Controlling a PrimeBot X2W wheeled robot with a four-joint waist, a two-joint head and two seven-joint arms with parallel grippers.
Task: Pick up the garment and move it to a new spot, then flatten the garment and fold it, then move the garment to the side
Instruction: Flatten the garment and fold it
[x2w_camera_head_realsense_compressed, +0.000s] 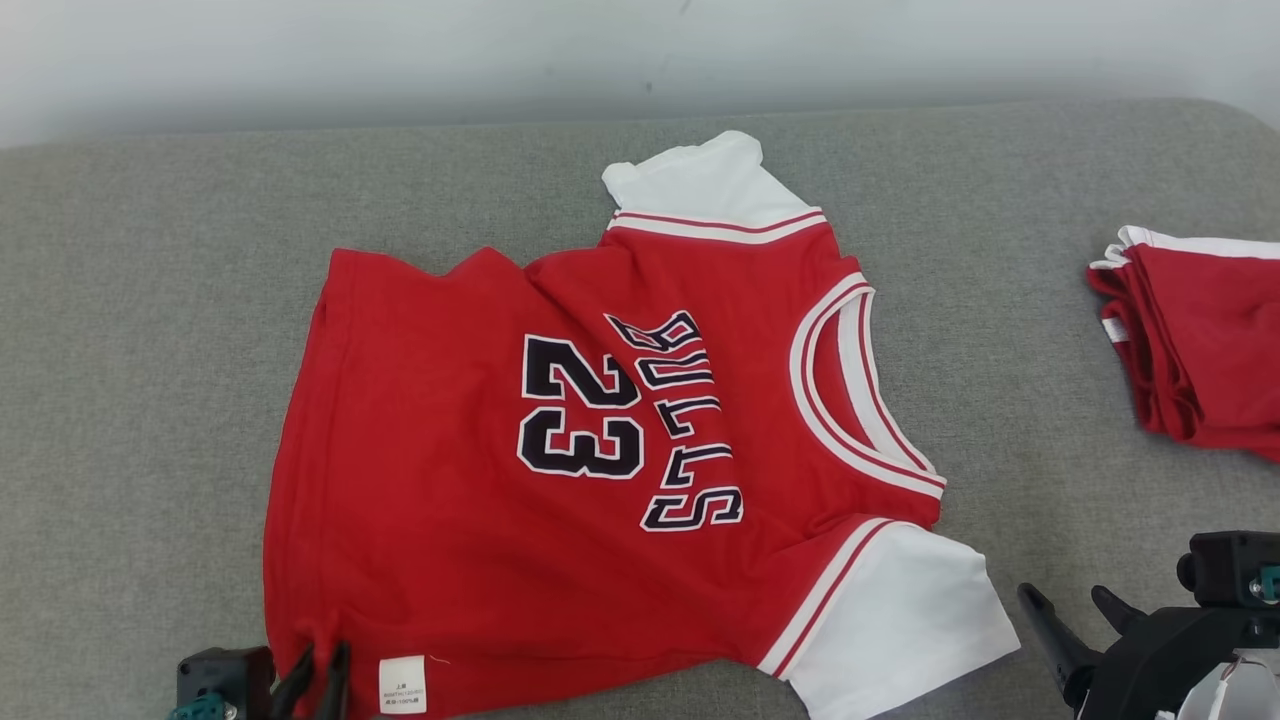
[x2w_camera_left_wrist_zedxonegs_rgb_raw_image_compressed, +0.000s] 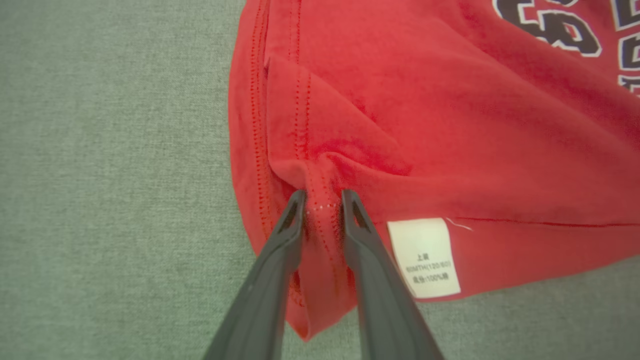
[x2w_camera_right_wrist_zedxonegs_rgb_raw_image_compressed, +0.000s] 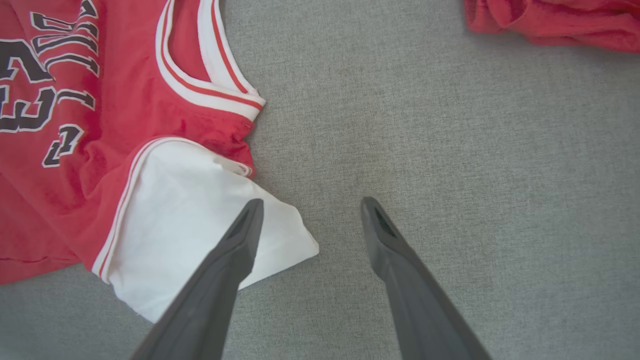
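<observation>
The left gripper (x2w_camera_left_wrist_zedxonegs_rgb_raw_image_compressed: 323, 200) sits at the head view's lower left, its jaws drawn narrow, pinching a hem fold of the red jersey (x2w_camera_left_wrist_zedxonegs_rgb_raw_image_compressed: 425, 125). The right gripper (x2w_camera_right_wrist_zedxonegs_rgb_raw_image_compressed: 311, 202) sits at the lower right, jaws spread wide and holding nothing, its fingers angled up and leftward

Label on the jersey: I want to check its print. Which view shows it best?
Left wrist view: the label is large and flat, beside the left gripper pinching the jersey. Head view has it tiny at the jersey's near edge. Right wrist view faces the white sleeve.
</observation>
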